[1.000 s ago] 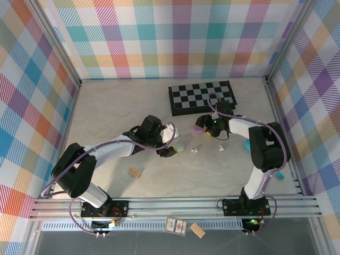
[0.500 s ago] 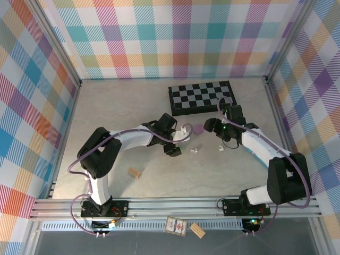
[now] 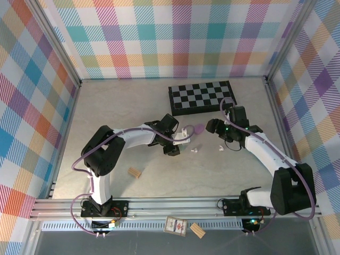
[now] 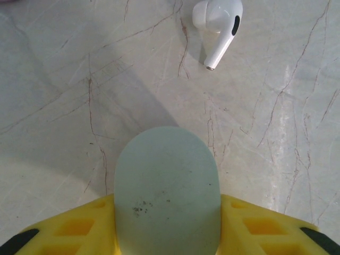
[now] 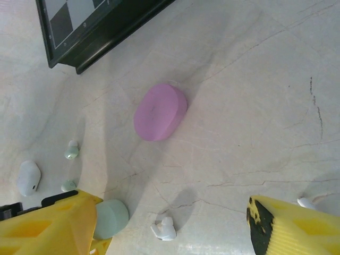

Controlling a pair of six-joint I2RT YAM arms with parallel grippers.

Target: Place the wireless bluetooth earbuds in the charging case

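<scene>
A pale green charging case (image 4: 167, 186), a shut pebble, sits between the yellow fingers (image 4: 79, 228) of my left gripper (image 3: 178, 141), which press on both its sides. A white earbud (image 4: 218, 26) lies on the table just beyond it. My right gripper (image 5: 172, 218) hovers open over the marble near a pink-purple case (image 5: 159, 111), with a white earbud (image 5: 164, 229) below the gap. Another white earbud (image 3: 218, 147) lies to its right. Two pale green earbuds (image 5: 70, 151) lie to the left, beside a white case (image 5: 27, 178).
A black-and-white chessboard (image 3: 202, 97) lies at the back, right behind the purple case (image 3: 198, 129). A tan wooden block (image 3: 135, 172) sits toward the near left. The plaid walls close in on three sides.
My left gripper has reached right and closed onto the pale green case. The right gripper has drawn back a little to the right of the purple case.
</scene>
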